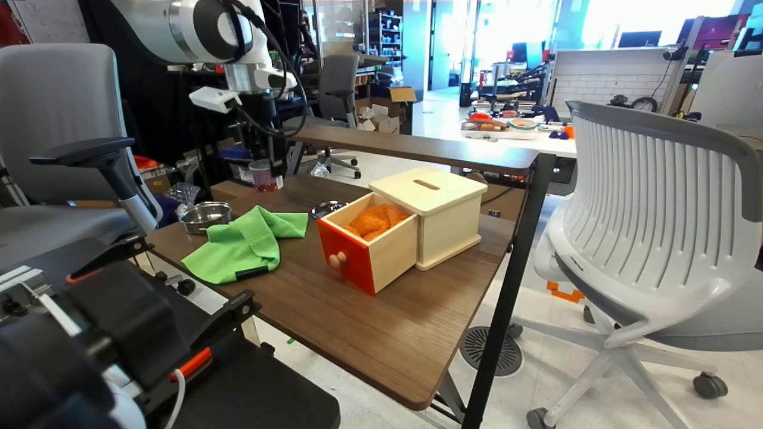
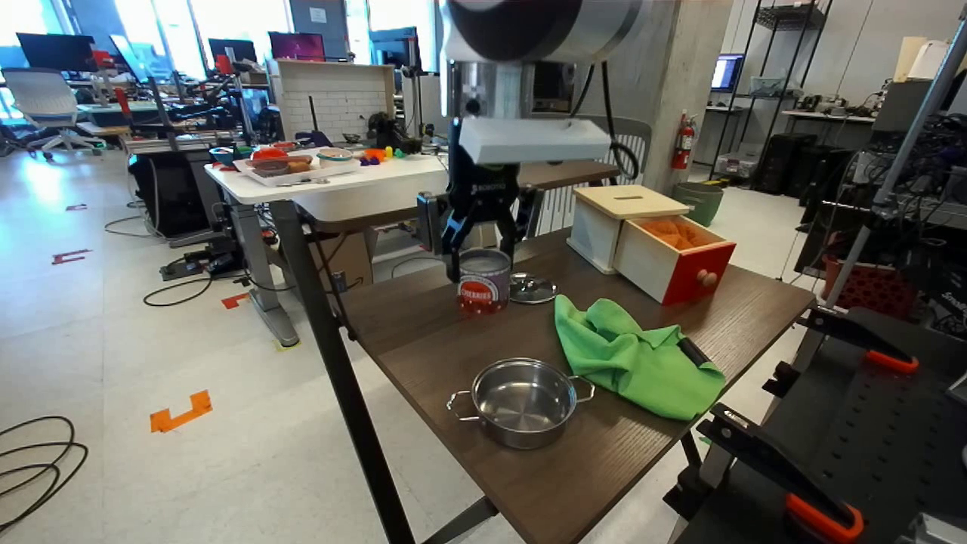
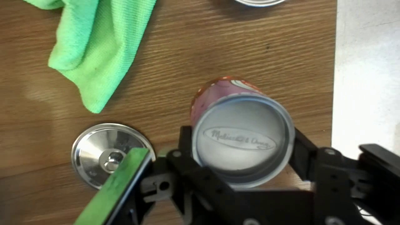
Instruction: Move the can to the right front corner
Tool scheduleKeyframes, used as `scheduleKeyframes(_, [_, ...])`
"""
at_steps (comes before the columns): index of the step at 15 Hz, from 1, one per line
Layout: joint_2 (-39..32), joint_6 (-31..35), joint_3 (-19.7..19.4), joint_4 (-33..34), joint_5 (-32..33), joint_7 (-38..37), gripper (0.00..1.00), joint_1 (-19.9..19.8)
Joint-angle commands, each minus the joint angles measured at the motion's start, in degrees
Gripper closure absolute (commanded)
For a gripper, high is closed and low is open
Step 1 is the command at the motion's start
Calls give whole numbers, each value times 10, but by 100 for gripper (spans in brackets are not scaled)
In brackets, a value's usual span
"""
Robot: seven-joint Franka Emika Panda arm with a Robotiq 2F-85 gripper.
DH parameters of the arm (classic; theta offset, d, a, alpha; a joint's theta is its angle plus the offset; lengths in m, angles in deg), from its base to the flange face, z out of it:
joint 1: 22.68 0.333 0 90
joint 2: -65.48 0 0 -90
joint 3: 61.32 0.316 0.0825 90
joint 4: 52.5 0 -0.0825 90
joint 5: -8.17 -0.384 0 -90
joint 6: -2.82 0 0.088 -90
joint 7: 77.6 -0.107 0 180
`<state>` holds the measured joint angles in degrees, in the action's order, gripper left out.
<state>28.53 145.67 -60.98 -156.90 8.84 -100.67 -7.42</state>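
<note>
Just right of centre in the wrist view, one can (image 3: 242, 134) is held by the gripper (image 3: 243, 145), its two fingers narrowed against opposite sides. Whether the can touches the tabletop (image 3: 290, 59) I cannot tell. One metal lid (image 3: 89, 150) lies at lower left, one green cloth (image 3: 115, 47) at upper left. In an exterior view, one two-handled pot (image 2: 523, 438) stands at lower middle; one wooden box (image 2: 591, 230), its single drawer (image 2: 684, 278) out, stands at right.

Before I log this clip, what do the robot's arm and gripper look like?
The Panda arm is white and rounded, with a dark joint cap, silvery metal wrist section and black cables. A white, boxy housing is mounted at the wrist. The angular Robotiq gripper is black with pale brand lettering.
</note>
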Motion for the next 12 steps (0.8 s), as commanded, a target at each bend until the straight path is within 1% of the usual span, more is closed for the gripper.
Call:
scheduleKeyframes(1, [130,-49,3,-96,4,48,54,-22])
scheduleKeyframes(2, [159,-67,-3,-113,13,52,54,-26])
scheduleKeyframes(3, [186,-87,-2,-128,11,68,54,-39])
scheduleKeyframes(5, [238,-102,-18,-161,35,75,54,-57])
scheduleKeyframes(8, [298,-112,-40,-200,61,107,54,-104])
scheduleKeyframes(10, [318,-98,-58,-216,71,141,54,-142])
scheduleKeyframes(12, [324,-93,-76,-223,72,186,54,-179])
